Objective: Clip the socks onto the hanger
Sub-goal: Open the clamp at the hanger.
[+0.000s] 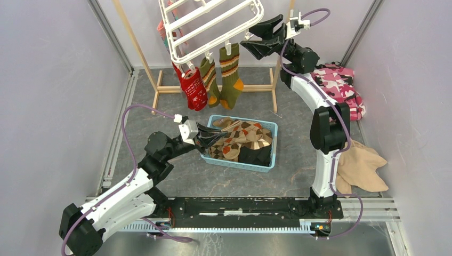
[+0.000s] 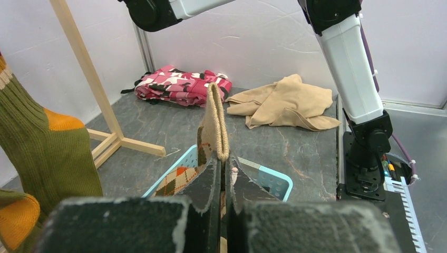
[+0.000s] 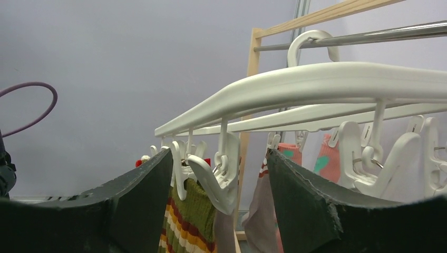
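The white hanger (image 1: 213, 24) hangs tilted at the top, with a red sock (image 1: 193, 88) and two olive striped socks (image 1: 231, 77) clipped to its near rim. My left gripper (image 1: 223, 135) is shut on the tan cuff of an argyle sock (image 2: 216, 124) and holds it over the basket's left end. More argyle and black socks (image 1: 248, 144) lie in the basket. My right gripper (image 1: 248, 38) is open beside the hanger's right end. In its wrist view an empty white clip (image 3: 219, 176) hangs between the fingers, with an olive striped sock (image 3: 187, 221) beside it.
The light blue basket (image 1: 272, 130) sits mid-floor. The wooden frame stand (image 1: 160, 80) holds the hanger. A pink camouflage cloth (image 1: 341, 85) lies at the right wall, and a beige cloth (image 1: 362, 168) lies beside the right arm.
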